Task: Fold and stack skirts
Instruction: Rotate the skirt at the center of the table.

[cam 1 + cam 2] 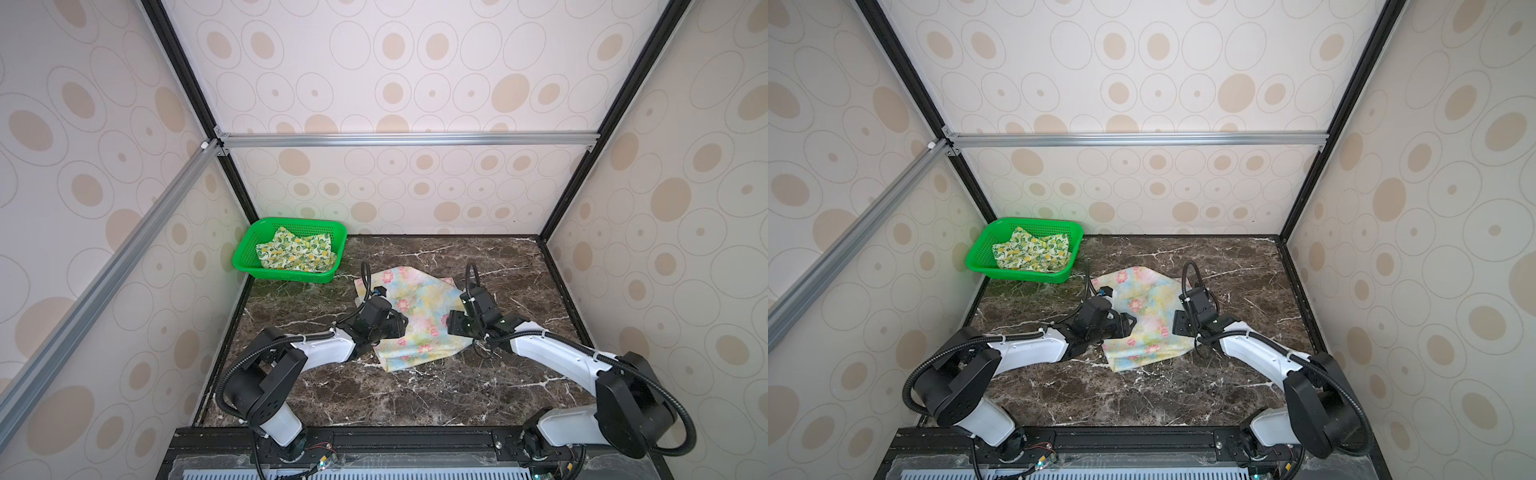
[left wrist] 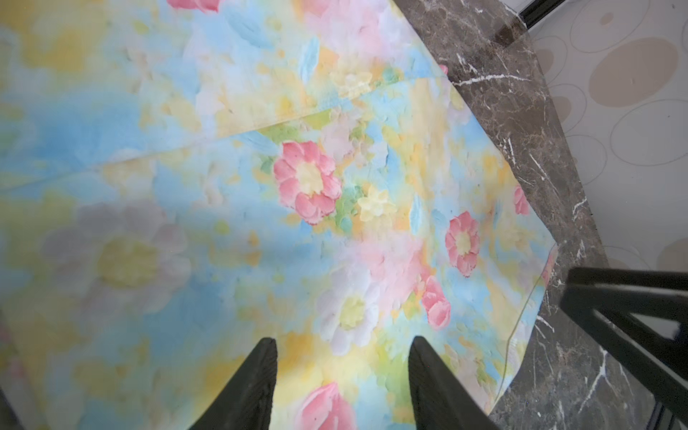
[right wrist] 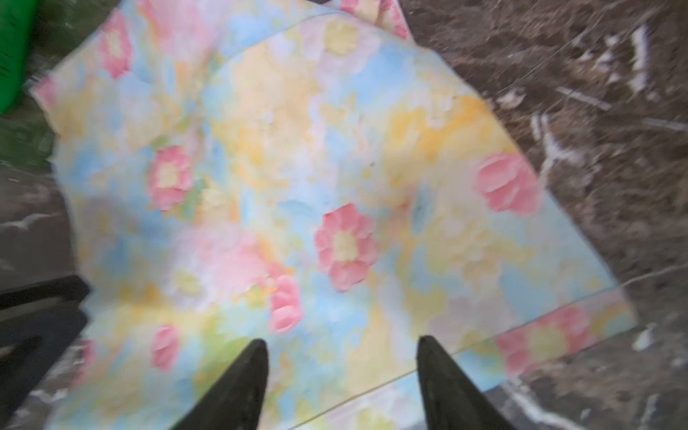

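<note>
In the far left corner of the dark brown, white-veined marble table (image 1: pixel 415 395) stands a green perforated plastic basket (image 1: pixel 246 254), and the cream cloth skirt with the green-and-yellow lemon print (image 1: pixel 297 251) lies crumpled inside it, well apart from both arms. To the right of the basket, the left gripper (image 1: pixel 397 324) hovers over the left edge of the pastel blue-yellow cloth skirt with pink flowers (image 1: pixel 419 320). In the left wrist view, the left gripper (image 2: pixel 342 346) has its two black fingers (image 2: pixel 260 379) moderately apart, with nothing between them and the flowered cloth spread beneath. This flowered skirt lies on the table near its middle, between the two grippers. It is partly doubled over, and the edge of one layer crosses another in both wrist views. At its right edge is the right gripper (image 1: pixel 457 324), facing the left one across the cloth. The blurred right wrist view shows the right gripper (image 3: pixel 342 342) with jaws likewise parted and empty, above the skirt's near right corner, with bare marble just beside it.
</note>
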You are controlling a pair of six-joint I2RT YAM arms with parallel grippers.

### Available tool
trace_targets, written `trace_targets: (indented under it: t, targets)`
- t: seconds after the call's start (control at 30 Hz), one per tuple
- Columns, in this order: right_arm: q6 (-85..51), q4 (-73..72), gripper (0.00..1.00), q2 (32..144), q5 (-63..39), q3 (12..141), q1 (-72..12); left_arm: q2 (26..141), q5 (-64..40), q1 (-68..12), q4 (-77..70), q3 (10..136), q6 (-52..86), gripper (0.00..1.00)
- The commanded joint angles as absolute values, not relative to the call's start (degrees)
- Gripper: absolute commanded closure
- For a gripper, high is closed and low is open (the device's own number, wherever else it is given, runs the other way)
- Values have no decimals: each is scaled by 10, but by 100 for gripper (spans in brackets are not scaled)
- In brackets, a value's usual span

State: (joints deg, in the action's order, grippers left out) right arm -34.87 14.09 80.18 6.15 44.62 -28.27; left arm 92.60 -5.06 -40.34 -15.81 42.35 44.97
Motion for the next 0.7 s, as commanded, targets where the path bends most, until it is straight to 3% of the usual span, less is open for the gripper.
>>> trace_targets:
  t: [0.0, 0.17, 0.33, 0.67]
  targets:
    - [-353, 136, 46, 841, 44, 436, -260, 961, -50, -409, -177, 435, 494, 44]
    - [-362, 122, 58, 895, 39, 435, -259, 1012, -42, -409, -184, 457, 497, 45]
    - [-398, 89, 62, 920, 3, 405, -279, 1055, 3, -407, -137, 506, 477, 45]
    - [-484, 99, 63, 978, 19, 469, -480, 1163, 36, -349, -122, 638, 407, 45]
